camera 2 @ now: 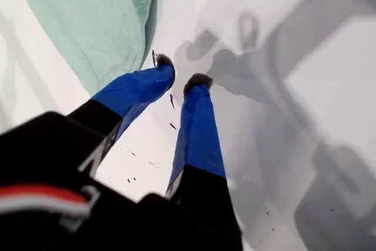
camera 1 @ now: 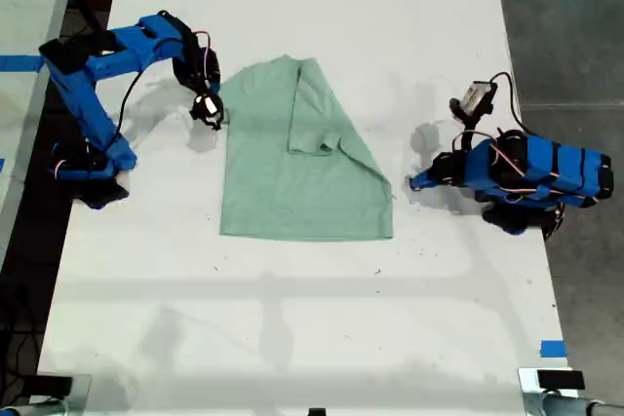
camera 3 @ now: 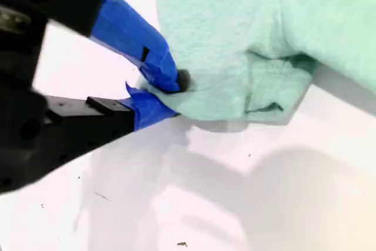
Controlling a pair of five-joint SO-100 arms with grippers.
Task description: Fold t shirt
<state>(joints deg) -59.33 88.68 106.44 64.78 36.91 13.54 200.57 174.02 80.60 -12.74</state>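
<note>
A long white table [camera 1: 292, 319] fills most of the exterior view, its top marked with small dark specks and soft shadows of the arms. Grey floor [camera 1: 561, 36] shows past its edge at the exterior view's right, and a second pale surface with a strip of blue tape [camera 1: 19, 62] lies at the exterior view's left; another bit of blue tape [camera 1: 552, 348] sits on the table near the exterior view's lower right. The t shirt [camera 1: 292, 177] lies flat near the middle of the table, partly folded, with one side turned over onto the body so a sleeve rests on top. My second gripper [camera 1: 207, 109] meets the shirt's edge toward the exterior view's left; in the second wrist view its blue jaws are clamped on a bunched fold of the mint fabric [camera 3: 170, 89], the cloth puckering where it is pinched. My first gripper [camera 1: 417, 182] rests low over the table at the exterior view's right, just beside the shirt's lower corner but clear of it; in the first wrist view its two blue fingers [camera 2: 179, 80] stand slightly apart with bare white table between their dark tips, and the shirt's edge [camera 2: 100, 22] lies just off to one side.
</note>
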